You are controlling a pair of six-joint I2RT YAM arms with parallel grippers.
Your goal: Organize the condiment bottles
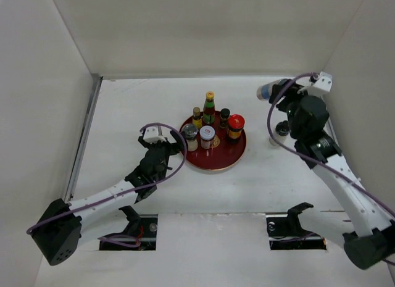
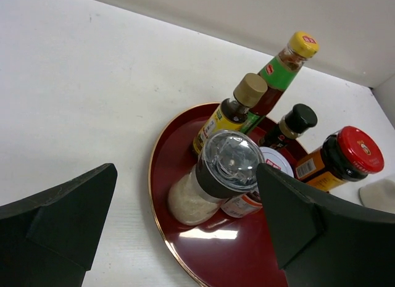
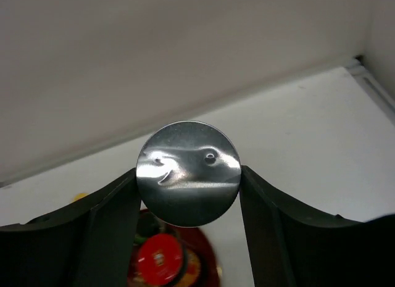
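A round red tray [image 1: 219,160] holds a green-necked yellow-capped bottle [image 1: 210,108], a dark yellow-capped bottle [image 1: 197,116], a black-capped jar [image 1: 224,117], a red-lidded jar [image 1: 235,126], a grey-lidded jar of white grains [image 1: 190,137] and a white-lidded jar [image 1: 207,137]. My left gripper [image 1: 174,141] is open at the tray's left rim. In the left wrist view [image 2: 185,176] the grey-lidded jar [image 2: 216,176] stands just ahead between its fingers. My right gripper [image 1: 279,91] is raised at the far right, shut on a jar with a shiny metal end [image 3: 188,173].
White walls close in the table on the left, back and right. A small dark-topped object [image 1: 282,128] sits beside the right arm, partly hidden. Two cable slots [image 1: 129,231] lie in the near edge.
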